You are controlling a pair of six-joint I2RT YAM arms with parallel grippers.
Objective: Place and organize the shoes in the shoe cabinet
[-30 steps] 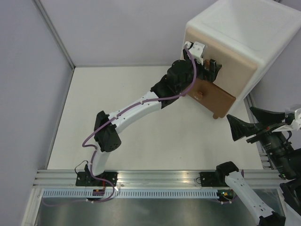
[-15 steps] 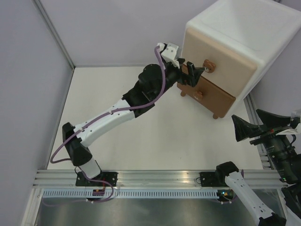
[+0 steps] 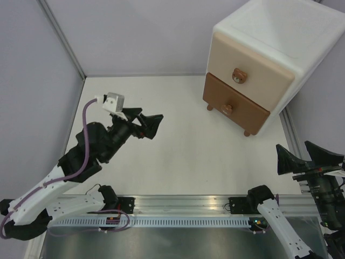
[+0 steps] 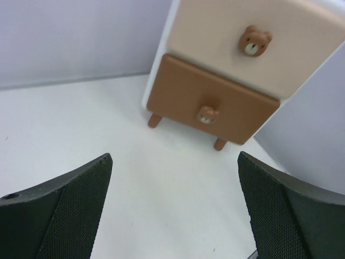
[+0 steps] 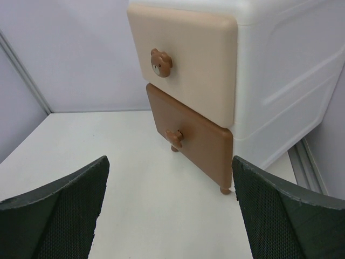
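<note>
The shoe cabinet (image 3: 291, 32) has a white body. Its upper drawer (image 3: 250, 63) is beige; the lower drawer (image 3: 237, 103), bear-shaped knobs (image 3: 239, 75) and feet (image 3: 247, 133) are brown. The desk (image 3: 178, 156) is white. The left end effector (image 4: 173, 159) and right end effector (image 5: 170, 161) have black fingers (image 4: 64, 210) with a fine mesh pattern.

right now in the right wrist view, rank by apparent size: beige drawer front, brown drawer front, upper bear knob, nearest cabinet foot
1. beige drawer front
2. brown drawer front
3. upper bear knob
4. nearest cabinet foot
</note>
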